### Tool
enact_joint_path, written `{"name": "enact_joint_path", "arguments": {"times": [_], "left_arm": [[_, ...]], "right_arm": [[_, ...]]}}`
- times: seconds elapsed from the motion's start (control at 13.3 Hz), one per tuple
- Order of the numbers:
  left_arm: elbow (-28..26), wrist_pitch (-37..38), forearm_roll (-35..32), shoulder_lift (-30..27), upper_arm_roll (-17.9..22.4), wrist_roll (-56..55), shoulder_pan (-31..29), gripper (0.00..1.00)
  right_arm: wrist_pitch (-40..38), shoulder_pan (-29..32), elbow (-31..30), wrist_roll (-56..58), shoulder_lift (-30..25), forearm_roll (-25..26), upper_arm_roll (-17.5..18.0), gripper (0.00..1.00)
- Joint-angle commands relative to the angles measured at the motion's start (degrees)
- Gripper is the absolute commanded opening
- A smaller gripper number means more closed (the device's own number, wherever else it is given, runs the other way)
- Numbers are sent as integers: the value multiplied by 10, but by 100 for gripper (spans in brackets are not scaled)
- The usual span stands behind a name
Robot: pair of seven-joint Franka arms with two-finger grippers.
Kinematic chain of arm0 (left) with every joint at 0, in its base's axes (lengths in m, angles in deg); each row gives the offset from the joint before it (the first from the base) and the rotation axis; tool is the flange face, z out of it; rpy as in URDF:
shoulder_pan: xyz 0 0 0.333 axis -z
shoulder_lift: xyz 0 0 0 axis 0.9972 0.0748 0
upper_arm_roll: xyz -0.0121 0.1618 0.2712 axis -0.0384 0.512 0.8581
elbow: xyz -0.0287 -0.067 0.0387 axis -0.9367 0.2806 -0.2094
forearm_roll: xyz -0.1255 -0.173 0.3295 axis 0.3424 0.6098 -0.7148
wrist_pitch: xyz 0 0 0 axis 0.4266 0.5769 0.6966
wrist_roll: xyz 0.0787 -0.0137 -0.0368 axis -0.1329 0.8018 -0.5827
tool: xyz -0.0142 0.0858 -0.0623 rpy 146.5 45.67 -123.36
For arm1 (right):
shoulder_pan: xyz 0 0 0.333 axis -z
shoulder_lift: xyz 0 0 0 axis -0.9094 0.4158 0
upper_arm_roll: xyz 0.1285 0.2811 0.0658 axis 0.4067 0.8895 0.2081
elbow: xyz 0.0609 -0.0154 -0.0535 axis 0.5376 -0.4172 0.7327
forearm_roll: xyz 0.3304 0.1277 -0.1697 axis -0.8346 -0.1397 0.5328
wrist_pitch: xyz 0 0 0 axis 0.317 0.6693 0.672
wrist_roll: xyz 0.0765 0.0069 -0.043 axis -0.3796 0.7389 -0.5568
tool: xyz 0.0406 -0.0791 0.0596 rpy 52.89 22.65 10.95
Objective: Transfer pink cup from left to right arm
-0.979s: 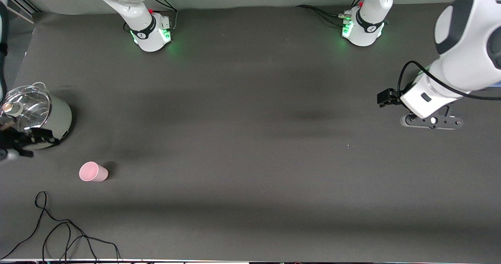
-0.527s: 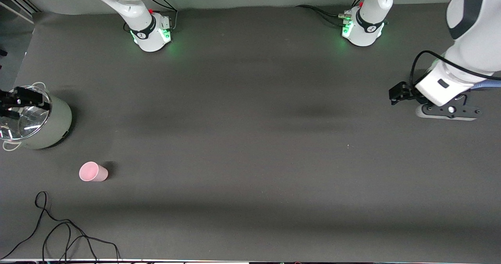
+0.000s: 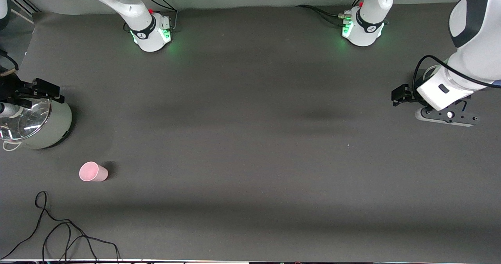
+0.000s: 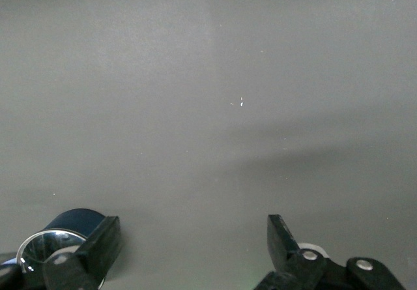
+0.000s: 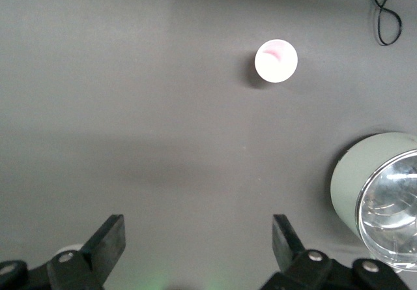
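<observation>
On my screen the left arm comes from its base at about one o'clock in the front view and bends to three o'clock. Its white wrist tilts down there, and the left gripper [image 3: 444, 115] hangs high over the table at the left arm's end. In the left wrist view its two black fingers [image 4: 281, 238] stand wide apart with nothing between them.

The right arm leaves its base at about eleven o'clock and goes out of the front view at the top. Only the right gripper [image 3: 23, 94] shows again at nine o'clock. In the right wrist view its fingers [image 5: 112, 238] are also spread wide, holding nothing.
</observation>
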Motion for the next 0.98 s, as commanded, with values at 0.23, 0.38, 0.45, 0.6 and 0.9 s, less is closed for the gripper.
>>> {"name": "enact_joint_path", "arguments": {"times": [0.23, 0.38, 0.45, 0.6, 0.9], "left_arm": [[8, 13, 0, 1, 0, 9, 1, 100], [8, 13, 0, 1, 0, 9, 0, 100], [8, 13, 0, 1, 0, 9, 0, 100], [8, 13, 0, 1, 0, 9, 0, 100], [8, 12, 0, 2, 0, 9, 0, 100]], "right_arm": [[9, -13, 11, -89, 2, 8, -1, 100], [28, -12, 10, -84, 2, 7, -3, 100], [30, -12, 9, -83, 2, 8, -3, 100], [41, -12, -1, -83, 0, 8, -4, 100], [36, -12, -2, -81, 0, 8, -6, 100]]}}
